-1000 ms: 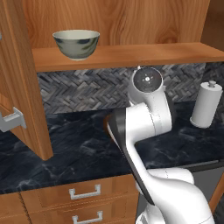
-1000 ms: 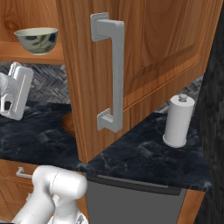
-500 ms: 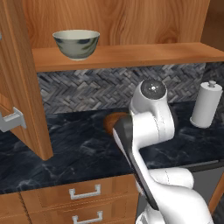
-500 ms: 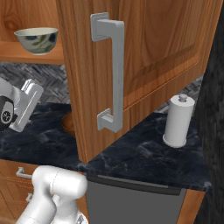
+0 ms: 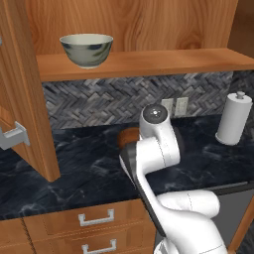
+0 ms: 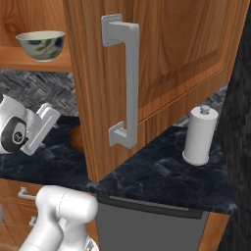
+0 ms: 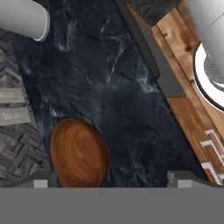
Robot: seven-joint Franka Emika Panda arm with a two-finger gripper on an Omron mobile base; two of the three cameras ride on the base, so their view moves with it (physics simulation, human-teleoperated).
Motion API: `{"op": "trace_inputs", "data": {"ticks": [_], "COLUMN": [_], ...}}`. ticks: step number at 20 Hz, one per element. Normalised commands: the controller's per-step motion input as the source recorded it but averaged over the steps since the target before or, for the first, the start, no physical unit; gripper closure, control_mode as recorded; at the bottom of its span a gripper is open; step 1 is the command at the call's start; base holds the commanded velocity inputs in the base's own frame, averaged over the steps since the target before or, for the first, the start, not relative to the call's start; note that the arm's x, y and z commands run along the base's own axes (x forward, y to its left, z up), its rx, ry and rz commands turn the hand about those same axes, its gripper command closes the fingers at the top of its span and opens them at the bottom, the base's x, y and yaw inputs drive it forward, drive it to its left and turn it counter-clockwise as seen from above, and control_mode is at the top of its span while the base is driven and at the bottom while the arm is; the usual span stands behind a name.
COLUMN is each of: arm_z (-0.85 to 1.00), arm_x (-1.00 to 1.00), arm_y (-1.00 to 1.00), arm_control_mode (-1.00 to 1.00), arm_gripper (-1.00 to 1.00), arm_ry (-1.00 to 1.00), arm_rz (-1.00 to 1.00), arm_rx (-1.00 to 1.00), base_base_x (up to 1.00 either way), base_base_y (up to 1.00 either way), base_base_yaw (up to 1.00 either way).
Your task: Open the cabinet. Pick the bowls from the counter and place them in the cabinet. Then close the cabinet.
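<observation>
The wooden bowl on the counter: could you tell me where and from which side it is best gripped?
Probably by the rim of the wooden bowl, coming down from above: it sits upright and open on the counter, so one finger can go inside its wall, one outside.

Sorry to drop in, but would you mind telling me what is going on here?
The robot is putting bowls into the open cabinet. The pale ceramic bowl already sits on its shelf. The wooden bowl is on the black counter, and the gripper, open and empty, hangs above it.

Black marble counter (image 5: 89,168) bearing wooden bowl (image 7: 78,153) and paper towel roll (image 5: 234,119), cabinet shelf (image 5: 149,62) holding ceramic bowl (image 5: 87,49)
</observation>
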Motion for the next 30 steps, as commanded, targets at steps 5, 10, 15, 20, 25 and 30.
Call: {"op": "trace_inputs", "data": {"ticks": [5, 10, 15, 20, 25, 30], "arm_z": [-0.32, -0.32, -0.32, -0.31, -0.27, -0.31], "arm_x": [0.37, 0.38, 0.43, 0.49, 0.55, 0.49], "arm_y": [0.02, 0.17, 0.15, 0.06, 0.00, 0.00], "arm_control_mode": [-1.00, -1.00, -1.00, -1.00, -1.00, -1.00], "arm_gripper": [-1.00, -1.00, -1.00, -1.00, -1.00, -1.00], "arm_ry": [0.01, 0.05, 0.12, 0.17, 0.11, 0.06], "arm_rz": [0.00, 0.00, 0.00, 0.00, 0.00, 0.00], "arm_rx": [0.05, -0.02, -0.01, 0.00, 0.00, 0.00], "base_base_x": [0.00, 0.00, 0.00, 0.00, 0.00, 0.00], "base_base_y": [0.00, 0.00, 0.00, 0.00, 0.00, 0.00], "base_base_yaw": [0.00, 0.00, 0.00, 0.00, 0.00, 0.00]}}
